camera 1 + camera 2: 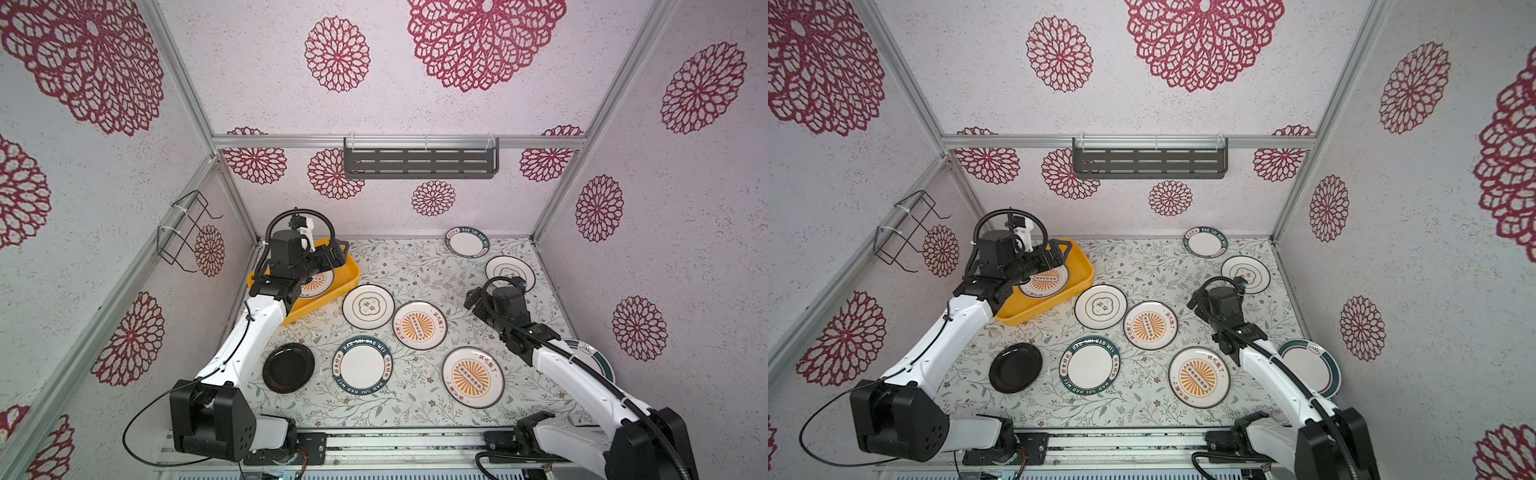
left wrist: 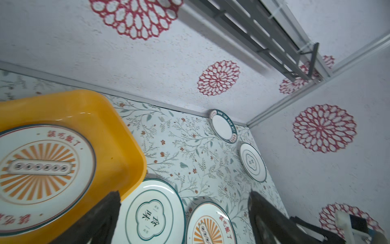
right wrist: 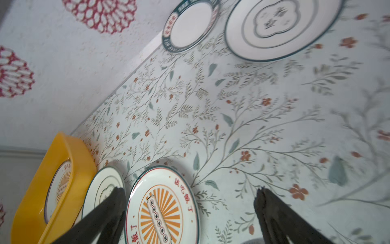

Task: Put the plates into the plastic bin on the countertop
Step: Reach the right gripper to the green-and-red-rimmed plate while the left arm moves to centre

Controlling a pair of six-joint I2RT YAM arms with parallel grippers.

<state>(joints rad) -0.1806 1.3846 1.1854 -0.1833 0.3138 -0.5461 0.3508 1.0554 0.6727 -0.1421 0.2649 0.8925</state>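
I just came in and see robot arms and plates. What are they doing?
The robot is loading the yellow bin. One sunburst plate lies in it, with the open jaws of the left arm above. Eight other plates sit on the countertop. The right arm hovers there, jaws open, holding nothing.

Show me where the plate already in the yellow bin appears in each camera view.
A top view: plate left of centre, inside the bin.
A top view: plate in the same place.
Left wrist: plate close up, lying in the bin.
Right wrist: plate at a slant behind the bin's near wall.
Shared landmark: the yellow bin itself.
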